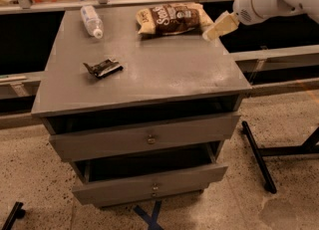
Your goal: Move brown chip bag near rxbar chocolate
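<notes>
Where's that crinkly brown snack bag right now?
The crinkly brown chip bag lies at the far edge of the grey cabinet, with the pale gripper just off its right end.

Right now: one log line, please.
gripper: beside brown crinkly chip bag | small black rxbar wrapper: front-left, far from bag

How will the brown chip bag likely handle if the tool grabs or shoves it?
The brown chip bag looks puffy and crinkled, so it is probably light and yielding, deforming under a pinch. Lying flat on the cabinet top, it should slide rather than roll. The tool hangs just beside one end.
</notes>
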Controlling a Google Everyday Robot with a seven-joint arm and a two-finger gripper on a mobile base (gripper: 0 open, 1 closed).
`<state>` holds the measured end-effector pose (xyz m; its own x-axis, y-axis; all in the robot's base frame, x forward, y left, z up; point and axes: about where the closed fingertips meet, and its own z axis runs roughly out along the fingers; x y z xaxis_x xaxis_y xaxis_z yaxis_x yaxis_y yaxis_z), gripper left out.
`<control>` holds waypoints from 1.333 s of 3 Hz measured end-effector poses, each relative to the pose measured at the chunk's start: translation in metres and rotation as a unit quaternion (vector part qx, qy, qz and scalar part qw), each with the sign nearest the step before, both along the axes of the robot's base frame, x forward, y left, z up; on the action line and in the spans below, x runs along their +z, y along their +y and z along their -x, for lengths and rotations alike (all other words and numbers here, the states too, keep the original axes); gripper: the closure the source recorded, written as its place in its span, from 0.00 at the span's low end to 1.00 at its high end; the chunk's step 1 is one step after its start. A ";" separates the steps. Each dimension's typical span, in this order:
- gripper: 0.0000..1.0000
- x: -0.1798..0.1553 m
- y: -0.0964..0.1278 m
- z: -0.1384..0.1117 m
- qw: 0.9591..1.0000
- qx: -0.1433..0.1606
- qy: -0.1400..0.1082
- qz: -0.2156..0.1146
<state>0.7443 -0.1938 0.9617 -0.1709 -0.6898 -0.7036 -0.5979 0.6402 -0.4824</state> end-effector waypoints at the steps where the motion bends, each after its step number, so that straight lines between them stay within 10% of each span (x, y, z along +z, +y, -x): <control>1: 0.00 0.000 0.000 0.000 1.000 0.000 0.000 0.000; 4: 0.00 -0.041 0.014 -0.060 0.998 0.032 -0.040 -0.022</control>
